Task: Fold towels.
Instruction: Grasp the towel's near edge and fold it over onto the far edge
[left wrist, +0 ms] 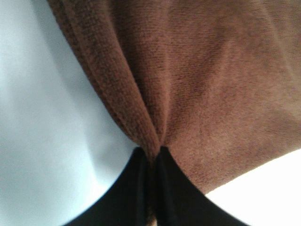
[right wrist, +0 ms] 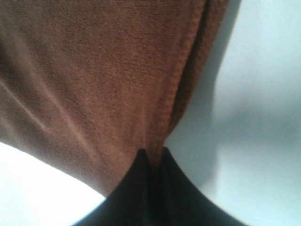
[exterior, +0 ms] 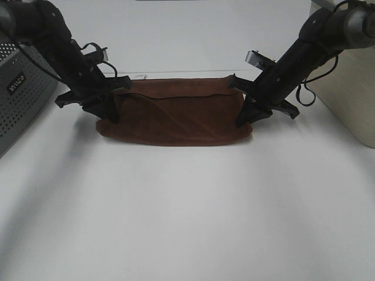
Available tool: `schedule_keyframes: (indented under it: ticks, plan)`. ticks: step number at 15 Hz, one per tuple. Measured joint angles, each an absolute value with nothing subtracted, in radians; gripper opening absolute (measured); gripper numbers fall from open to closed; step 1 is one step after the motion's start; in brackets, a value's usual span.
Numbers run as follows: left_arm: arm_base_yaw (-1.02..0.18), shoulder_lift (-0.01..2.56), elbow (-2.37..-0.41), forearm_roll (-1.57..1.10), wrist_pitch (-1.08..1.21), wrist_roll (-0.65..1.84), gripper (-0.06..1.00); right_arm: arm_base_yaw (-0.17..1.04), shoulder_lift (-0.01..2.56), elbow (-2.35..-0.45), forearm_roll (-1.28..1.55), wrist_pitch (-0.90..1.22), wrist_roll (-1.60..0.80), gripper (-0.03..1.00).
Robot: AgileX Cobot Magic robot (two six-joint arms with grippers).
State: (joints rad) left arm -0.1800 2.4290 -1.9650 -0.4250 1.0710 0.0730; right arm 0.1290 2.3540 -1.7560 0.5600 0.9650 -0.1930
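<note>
Towel (exterior: 176, 120) is lying folded, long axis running left-right; left pincer (exterior: 111, 114) and right pincer (exterior: 243, 120) are clenching its short ends; bench (exterior: 187, 222) is extending in front.

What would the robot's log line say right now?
task: fold towel | left gripper: shut on towel's left end | right gripper: shut on right end | towel: on table
</note>
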Motion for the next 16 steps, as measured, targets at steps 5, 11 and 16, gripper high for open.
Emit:
schedule_keyframes:
  ticks: [5,11,16]
  plan:
    - [-0.195,2.344,-1.875,-0.394,1.17,0.09,0.03,0.131,2.182,-1.509,0.559,0.928,-0.193,0.0]
    - [-0.226,2.094,-1.353,-0.382,0.929,0.095,0.03,0.179,2.044,-1.193,0.556,0.836,-0.199,0.0]
    - [-0.226,2.015,-1.218,-0.385,0.807,0.095,0.03,0.179,2.018,-1.144,0.557,0.825,-0.221,0.0]
